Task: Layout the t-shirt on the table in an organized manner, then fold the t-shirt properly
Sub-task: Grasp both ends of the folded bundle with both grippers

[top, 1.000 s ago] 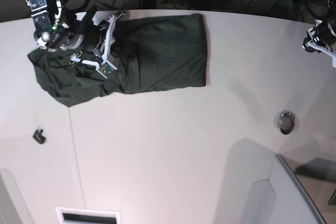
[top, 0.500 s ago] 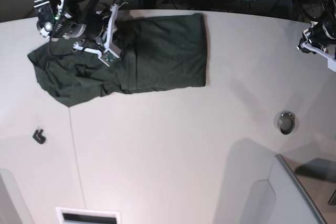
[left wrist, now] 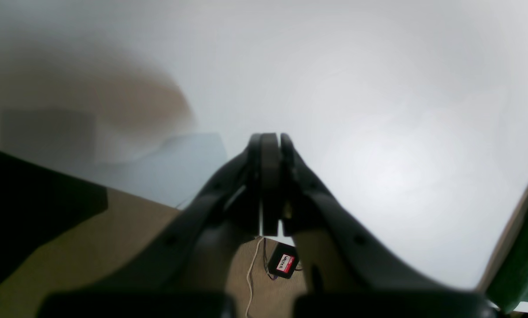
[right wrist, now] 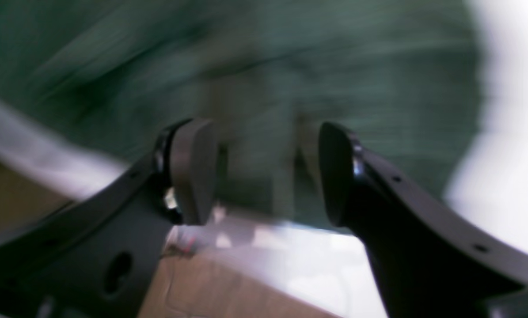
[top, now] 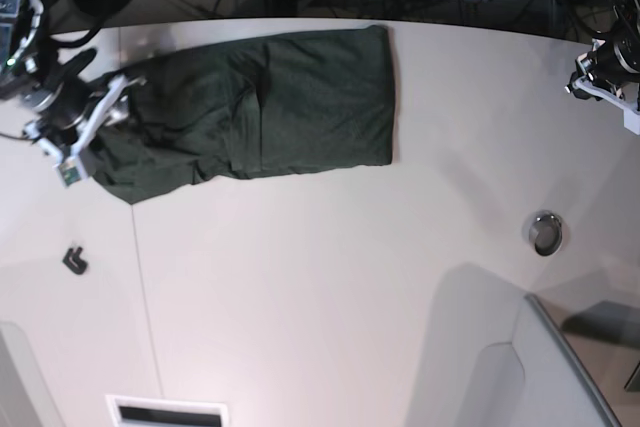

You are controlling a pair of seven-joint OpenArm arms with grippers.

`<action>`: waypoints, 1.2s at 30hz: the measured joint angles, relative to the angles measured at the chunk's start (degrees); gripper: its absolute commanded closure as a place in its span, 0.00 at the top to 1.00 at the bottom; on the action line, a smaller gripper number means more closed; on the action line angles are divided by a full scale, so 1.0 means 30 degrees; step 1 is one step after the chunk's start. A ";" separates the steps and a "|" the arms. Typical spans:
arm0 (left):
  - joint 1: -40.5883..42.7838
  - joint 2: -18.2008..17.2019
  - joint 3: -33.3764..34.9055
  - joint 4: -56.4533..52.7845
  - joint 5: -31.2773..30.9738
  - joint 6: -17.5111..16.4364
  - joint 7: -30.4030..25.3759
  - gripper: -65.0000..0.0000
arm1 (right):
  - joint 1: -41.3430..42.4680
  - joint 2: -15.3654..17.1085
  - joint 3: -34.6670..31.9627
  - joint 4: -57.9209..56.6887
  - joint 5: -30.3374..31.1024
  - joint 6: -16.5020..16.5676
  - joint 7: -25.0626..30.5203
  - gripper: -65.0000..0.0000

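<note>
From the left wrist camera, I see my left gripper (left wrist: 270, 185) with its fingers pressed together, holding nothing, above the blurred white table (left wrist: 378, 110). From the right wrist camera, badly smeared, my right gripper (right wrist: 264, 172) stands spread and empty over the dark green t-shirt (right wrist: 255, 79). In the base view, the shirt lies partly folded along the table's far edge, with the right gripper at its left end.

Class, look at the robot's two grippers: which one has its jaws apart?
The right gripper, over the t-shirt at the table's far end: a clear gap shows between its fingers. The left gripper's fingers are pressed together.
</note>
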 measured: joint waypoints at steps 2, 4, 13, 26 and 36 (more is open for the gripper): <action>0.0007 -0.0066 -0.0036 -0.0007 0.0131 -0.1027 -0.0022 0.00 | 0.2331 0.0168 0.2958 -0.2608 0.2208 0.1231 -0.2572 0.78; 0.0029 -0.0029 -0.0036 0.0000 0.0146 -0.3024 -0.0029 0.00 | 0.4590 0.0911 0.6222 -0.5486 0.2951 0.0976 -0.5122 0.86; 0.0313 0.0576 0.0954 -0.0087 0.3359 -0.5115 -0.3395 0.00 | 0.9442 0.3592 0.9391 -1.7821 0.3155 0.0911 -0.7082 0.94; -0.0204 0.2790 0.4787 -0.2565 0.6302 -0.7810 -0.8648 0.00 | 0.9908 0.3876 0.6003 -2.0196 0.4357 0.1195 -0.5887 0.94; -0.0546 0.3920 0.6054 -0.1945 0.6375 -0.8087 -0.8357 0.00 | 0.9224 0.3308 0.5865 -1.9897 0.5450 0.1537 -0.6237 0.94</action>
